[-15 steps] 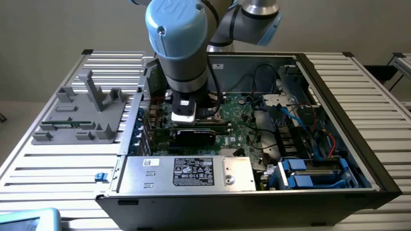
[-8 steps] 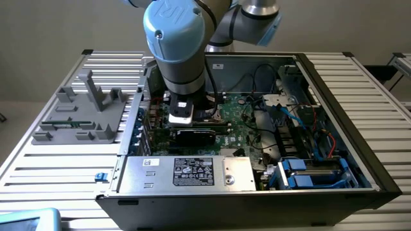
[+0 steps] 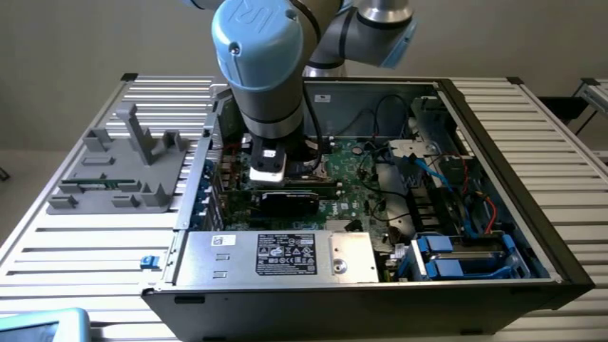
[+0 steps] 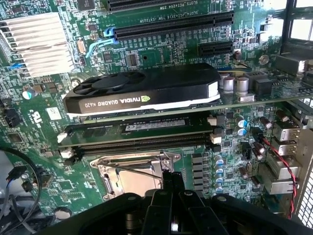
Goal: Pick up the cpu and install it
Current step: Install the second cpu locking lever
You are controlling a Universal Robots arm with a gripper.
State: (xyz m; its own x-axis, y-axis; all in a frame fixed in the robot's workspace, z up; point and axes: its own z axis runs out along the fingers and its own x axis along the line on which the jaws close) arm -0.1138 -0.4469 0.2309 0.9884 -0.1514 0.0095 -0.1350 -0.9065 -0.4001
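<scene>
Gripper (image 4: 172, 188), fingers narrow, hangs directly over the open socket (image 4: 134, 176) on the motherboard (image 4: 161, 46), cpu apparently seated just beneath; whether it's released, cannot tell, so installation looks nearly done.

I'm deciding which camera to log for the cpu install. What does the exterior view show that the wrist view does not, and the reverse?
Exterior view: the whole open computer case on the slatted table, the grey fixture at that view's left, the labelled power supply box, the blue drive bays and the arm.
Wrist view: the metal socket frame beside the claw, the finned heat sink, a memory module and the NVIDIA lettering on the graphics card.
Shared: the green motherboard and that black graphics card.
</scene>
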